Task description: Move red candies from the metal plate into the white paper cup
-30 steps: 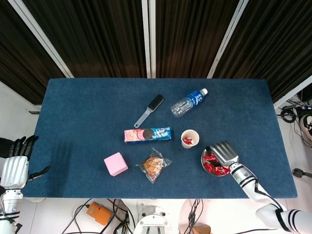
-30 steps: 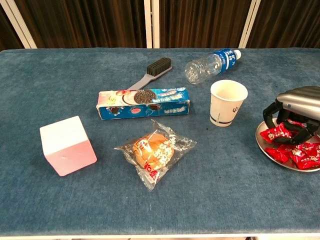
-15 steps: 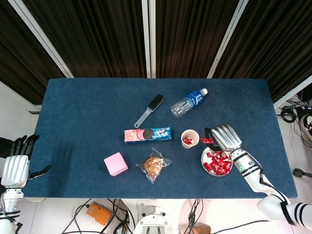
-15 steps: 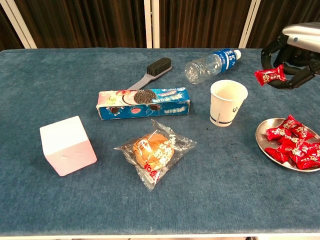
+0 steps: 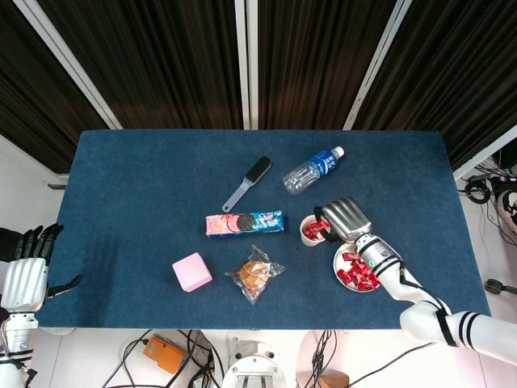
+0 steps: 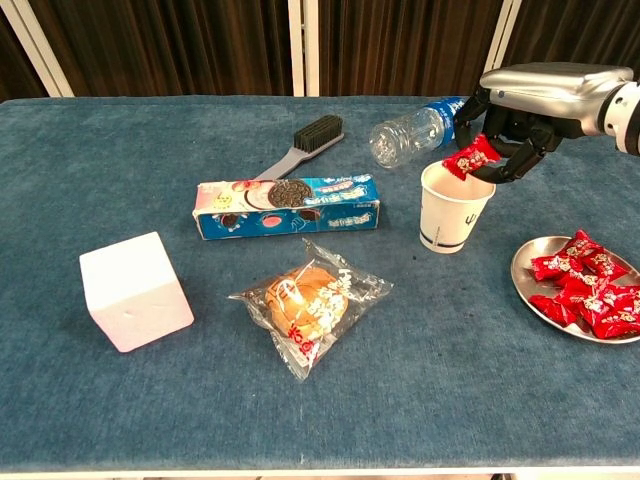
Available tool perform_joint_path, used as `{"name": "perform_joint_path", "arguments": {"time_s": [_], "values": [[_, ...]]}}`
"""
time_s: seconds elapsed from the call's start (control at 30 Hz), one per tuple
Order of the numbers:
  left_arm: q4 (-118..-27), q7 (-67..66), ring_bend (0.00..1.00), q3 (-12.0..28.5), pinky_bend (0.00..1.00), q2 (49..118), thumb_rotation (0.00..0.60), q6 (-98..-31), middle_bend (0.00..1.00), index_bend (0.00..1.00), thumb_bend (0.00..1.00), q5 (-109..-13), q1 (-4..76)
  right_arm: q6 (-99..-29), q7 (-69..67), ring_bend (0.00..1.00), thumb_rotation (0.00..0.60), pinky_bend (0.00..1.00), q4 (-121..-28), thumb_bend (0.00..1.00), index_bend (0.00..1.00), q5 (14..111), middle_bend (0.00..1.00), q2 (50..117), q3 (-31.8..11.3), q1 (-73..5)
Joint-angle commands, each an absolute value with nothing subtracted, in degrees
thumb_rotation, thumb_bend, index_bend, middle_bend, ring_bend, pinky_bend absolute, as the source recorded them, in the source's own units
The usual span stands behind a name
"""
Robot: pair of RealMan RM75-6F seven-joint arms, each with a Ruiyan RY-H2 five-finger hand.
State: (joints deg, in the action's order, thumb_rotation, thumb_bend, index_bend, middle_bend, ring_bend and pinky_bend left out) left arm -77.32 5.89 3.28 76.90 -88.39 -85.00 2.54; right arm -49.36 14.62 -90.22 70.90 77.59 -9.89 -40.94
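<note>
Swung across from beside the metal plate, the right hand now pinches a red candy in its fingers seemingly just above the white paper cup mouth.

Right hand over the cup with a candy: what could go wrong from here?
1. The right hand holds the red candy above the far rim of the white paper cup, not its middle; released now, it might clip the rim and land on the table.
2. The fingers hang just above the light cup; lowering further could tip it.
3. The water bottle lies just behind the cup; a knocked cup could hit it.
</note>
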Motion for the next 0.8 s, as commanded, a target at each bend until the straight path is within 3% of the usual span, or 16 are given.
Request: {"name": "perform_joint_path", "arguments": {"time_s": [0.03,0.23,0.33,0.53,0.8], "values": [[-77.2,6.0,0.0,3.3,0.0,76.9,0.6,-88.4,0.09,0.09,0.02,-85.0,2.5,-49.6,14.7,1.0,0.6,1.0,-90.5,0.57,0.52,70.9,0.94,77.4,-9.7,-41.0],[-77.1,6.1,0.0,3.4,0.0,77.0,0.6,-88.3,0.09,0.09,0.02,-85.1,2.7,-51.5,14.1,1.0,0.6,1.0,-91.9,0.56,0.42,72.0,0.94,76.2,-9.3,-40.3],[-77.2,6.1,0.0,3.5,0.0,77.1,0.6,-88.2,0.09,0.09,0.02,-85.3,2.9,-55.3,12.7,1.0,0.6,1.0,-94.1,0.55,0.42,75.1,0.94,74.2,-8.1,-38.0],[-77.2,6.1,0.0,3.7,0.0,77.2,0.6,-88.0,0.09,0.09,0.02,-85.5,3.5,-63.1,11.1,1.0,0.6,1.0,-96.5,0.41,0.46,82.7,0.94,69.2,-1.0,-30.5],[-77.9,5.4,0.0,3.5,0.0,77.2,0.6,-88.4,0.09,0.09,0.02,-86.1,3.5,-62.3,9.7,1.0,0.6,1.0,-92.8,0.39,0.48,87.2,0.94,71.1,5.4,-26.8]]}}
